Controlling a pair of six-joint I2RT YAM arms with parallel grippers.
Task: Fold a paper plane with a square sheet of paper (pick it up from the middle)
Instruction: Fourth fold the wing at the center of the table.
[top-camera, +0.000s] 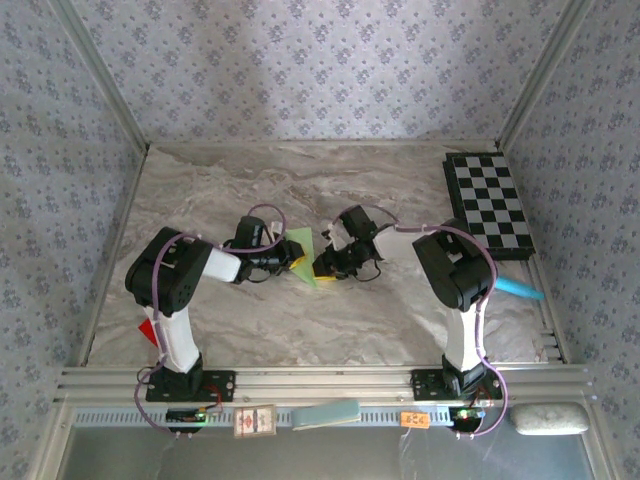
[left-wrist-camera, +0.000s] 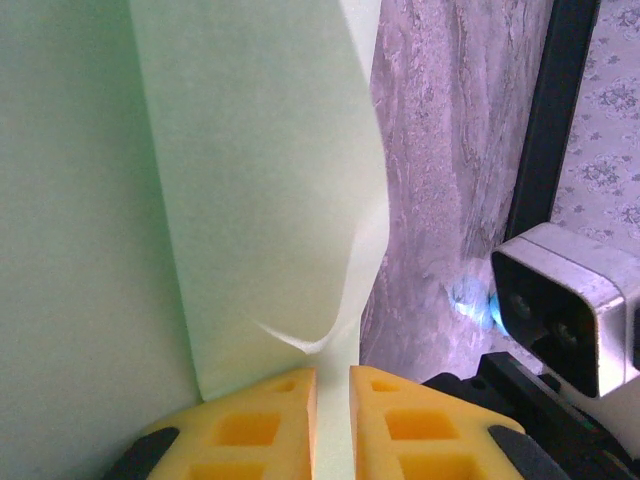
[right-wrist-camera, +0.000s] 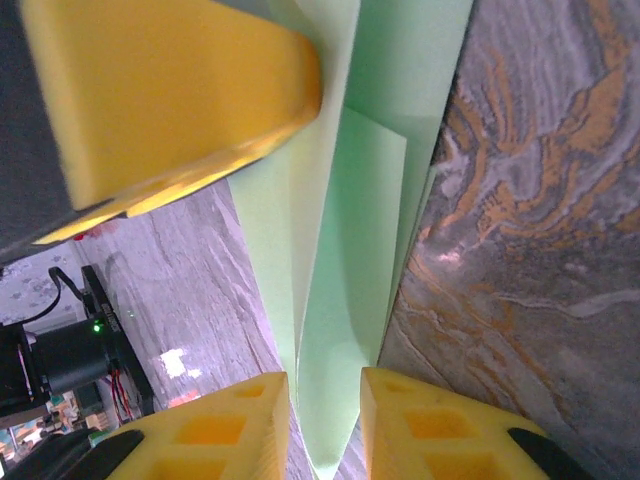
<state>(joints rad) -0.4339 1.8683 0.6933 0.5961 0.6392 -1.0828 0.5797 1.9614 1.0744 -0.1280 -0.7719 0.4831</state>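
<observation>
The paper plane (top-camera: 303, 252) is pale green folded paper resting on the middle of the marble table (top-camera: 250, 180), between my two grippers. My left gripper (top-camera: 288, 262) is around it from the left. In the left wrist view its yellow fingers (left-wrist-camera: 270, 410) are slightly open around a folded paper edge (left-wrist-camera: 250, 200), my left gripper (left-wrist-camera: 333, 390) leaving only a thin slit. My right gripper (top-camera: 322, 266) faces it from the right. In the right wrist view my right gripper (right-wrist-camera: 325, 410) stands open, with the paper's pointed folded tip (right-wrist-camera: 350, 300) loose in the gap.
A black-and-white checkerboard (top-camera: 490, 205) lies at the back right. A light-blue object (top-camera: 520, 288) sits near the right arm and a small red piece (top-camera: 148, 332) by the left arm. A light-blue card (top-camera: 326, 414) rests on the front rail. Patterned walls enclose the table.
</observation>
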